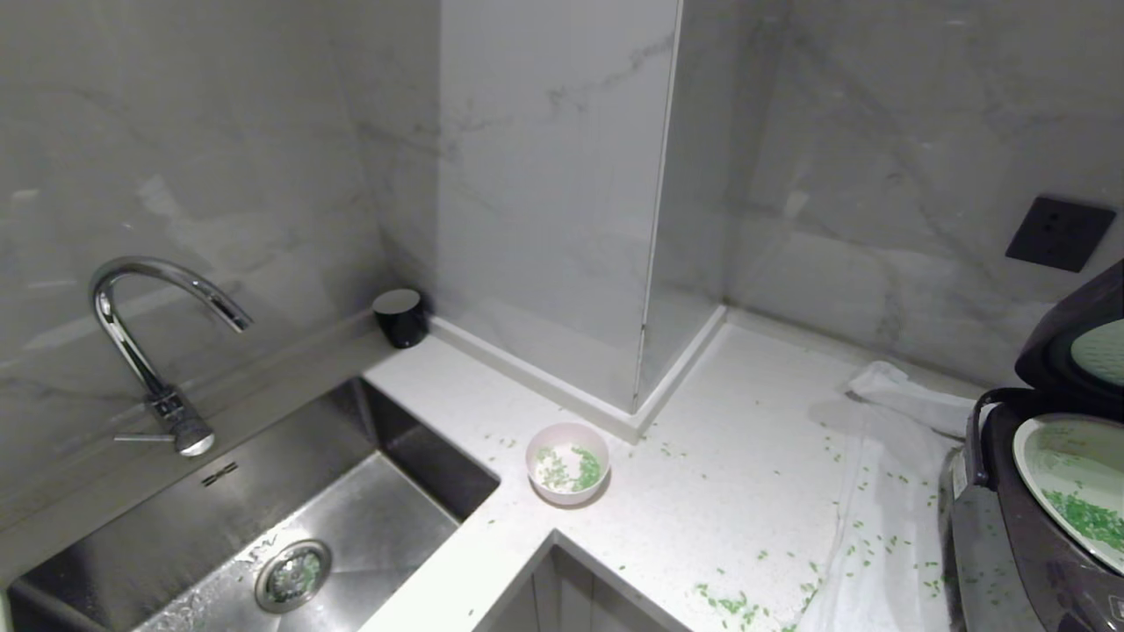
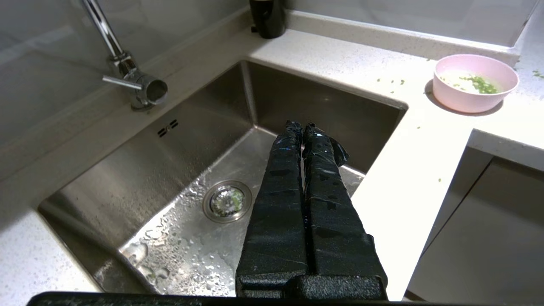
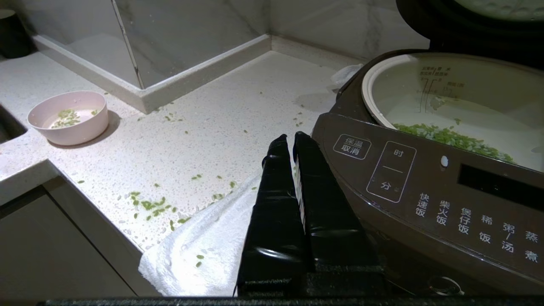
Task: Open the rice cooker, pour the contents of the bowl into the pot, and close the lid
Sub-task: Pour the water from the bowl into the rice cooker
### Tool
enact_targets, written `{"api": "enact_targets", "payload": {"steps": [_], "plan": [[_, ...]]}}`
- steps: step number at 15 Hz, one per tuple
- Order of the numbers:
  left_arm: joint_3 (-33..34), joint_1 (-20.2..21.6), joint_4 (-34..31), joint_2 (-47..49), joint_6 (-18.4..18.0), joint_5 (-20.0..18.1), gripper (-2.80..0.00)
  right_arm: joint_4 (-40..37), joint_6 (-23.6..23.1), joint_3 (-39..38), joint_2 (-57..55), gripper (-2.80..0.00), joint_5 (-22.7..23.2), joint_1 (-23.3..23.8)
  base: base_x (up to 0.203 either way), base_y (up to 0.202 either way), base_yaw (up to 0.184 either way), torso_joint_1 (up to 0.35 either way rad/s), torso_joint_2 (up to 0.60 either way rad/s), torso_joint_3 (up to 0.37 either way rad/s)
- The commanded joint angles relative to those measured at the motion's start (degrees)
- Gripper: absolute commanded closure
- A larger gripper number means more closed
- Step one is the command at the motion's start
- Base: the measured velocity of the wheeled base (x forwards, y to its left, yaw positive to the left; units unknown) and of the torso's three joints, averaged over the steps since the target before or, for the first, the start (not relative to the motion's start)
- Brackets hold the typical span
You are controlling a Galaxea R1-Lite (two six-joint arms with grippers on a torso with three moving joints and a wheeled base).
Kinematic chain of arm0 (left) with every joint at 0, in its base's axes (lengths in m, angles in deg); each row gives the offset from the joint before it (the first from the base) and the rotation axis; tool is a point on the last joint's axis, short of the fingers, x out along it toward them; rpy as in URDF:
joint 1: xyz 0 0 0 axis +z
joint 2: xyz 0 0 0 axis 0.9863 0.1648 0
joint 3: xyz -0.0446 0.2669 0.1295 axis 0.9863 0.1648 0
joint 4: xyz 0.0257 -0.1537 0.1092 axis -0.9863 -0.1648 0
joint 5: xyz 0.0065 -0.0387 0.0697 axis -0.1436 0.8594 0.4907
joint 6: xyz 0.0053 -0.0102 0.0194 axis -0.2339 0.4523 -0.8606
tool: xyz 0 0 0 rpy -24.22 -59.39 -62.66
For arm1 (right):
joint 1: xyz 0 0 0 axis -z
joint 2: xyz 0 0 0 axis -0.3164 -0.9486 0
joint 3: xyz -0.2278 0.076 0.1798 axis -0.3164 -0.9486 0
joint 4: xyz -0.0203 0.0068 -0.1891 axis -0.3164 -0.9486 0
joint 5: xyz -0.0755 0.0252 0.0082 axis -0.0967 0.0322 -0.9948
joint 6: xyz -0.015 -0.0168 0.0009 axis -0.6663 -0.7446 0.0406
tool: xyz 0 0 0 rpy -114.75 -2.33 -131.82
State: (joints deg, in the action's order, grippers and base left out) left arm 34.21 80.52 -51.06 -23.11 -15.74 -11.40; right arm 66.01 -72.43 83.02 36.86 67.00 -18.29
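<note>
The dark rice cooker (image 1: 1036,535) stands at the right edge of the counter with its lid (image 1: 1076,342) raised. Its pale pot (image 3: 450,102) holds green contents (image 3: 450,138) along the near side. The pink bowl (image 1: 567,463) sits upright on the counter near the sink corner, a few green bits left inside. The same bowl (image 2: 475,83) shows in the left wrist view. My left gripper (image 2: 301,126) hangs shut and empty above the sink. My right gripper (image 3: 289,140) is shut and empty beside the cooker's front panel (image 3: 425,187), over a white cloth. Neither arm shows in the head view.
A steel sink (image 1: 263,527) with a chrome tap (image 1: 145,342) fills the left. A black cup (image 1: 400,317) stands in the back corner. A white cloth (image 1: 887,491) lies left of the cooker. Green bits (image 1: 729,604) are scattered over counter and cloth. A wall socket (image 1: 1060,233) is at the right.
</note>
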Motion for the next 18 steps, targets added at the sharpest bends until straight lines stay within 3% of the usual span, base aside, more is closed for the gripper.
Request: {"api": "enact_targets", "payload": {"steps": [1,18], "plan": [[2.4,0.0,0.0,-2.7,-0.1,0.4,0.00,0.0,0.0,-0.1,0.0,0.00,0.0,0.0,0.000,0.000,0.000,0.000,0.00,0.000],[2.6,0.0,0.1,-2.6,1.0,0.4,0.00,0.0,1.4,-0.1,-0.1,0.00,-0.3,0.0,0.000,0.000,0.000,0.000,0.00,0.000]]}}
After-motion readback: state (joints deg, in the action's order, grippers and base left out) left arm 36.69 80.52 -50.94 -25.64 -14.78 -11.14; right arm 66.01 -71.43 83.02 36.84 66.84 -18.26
